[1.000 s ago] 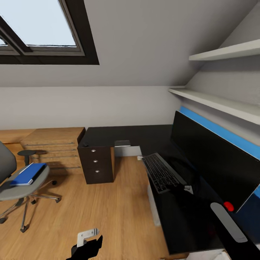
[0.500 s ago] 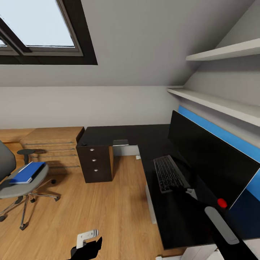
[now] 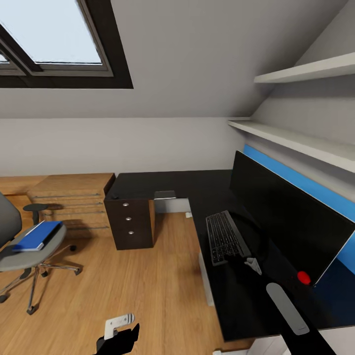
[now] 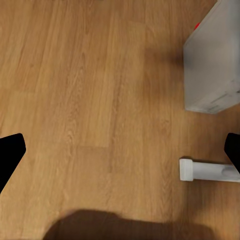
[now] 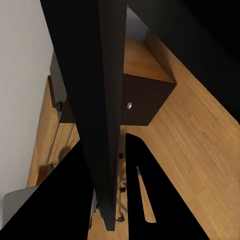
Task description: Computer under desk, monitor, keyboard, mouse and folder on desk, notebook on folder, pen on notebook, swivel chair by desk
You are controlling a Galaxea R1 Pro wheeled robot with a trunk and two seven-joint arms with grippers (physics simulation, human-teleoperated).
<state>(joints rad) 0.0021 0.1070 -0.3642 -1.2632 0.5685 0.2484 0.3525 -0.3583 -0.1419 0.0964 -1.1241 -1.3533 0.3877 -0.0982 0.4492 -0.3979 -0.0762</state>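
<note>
Right, over the black surface [image 3: 162, 183], with the keyboard [image 3: 224, 238] held up in front of the monitor [image 3: 288, 222], long side running along the screen. Pinched at its near end by the right fingers [image 3: 254, 265], pressed onto the slim edge on either side, going by the right wrist view. Probably light, stiff and flat, so likely to swing or sag from an end grip like this. Better slid along the top than carried high, and worth a hold nearer the middle of a long edge if lifting. Smooth plastic, by the look of it, so possibly slippery between the pads.

Meanwhile, over by the chair [image 3: 29, 256], waiting on the grey seat: the blue folder [image 3: 37, 235], thin and rigid-looking, best taken by an overhanging edge.

Down low, left fingers [image 4: 10, 152] spread wide and holding nothing, hanging above the wooden floor [image 4: 90, 90] near a pale grey box [image 4: 215, 60].

As for writing: no brand, label or lettering legible anywhere, just a small red object by the monitor's lower corner.
</note>
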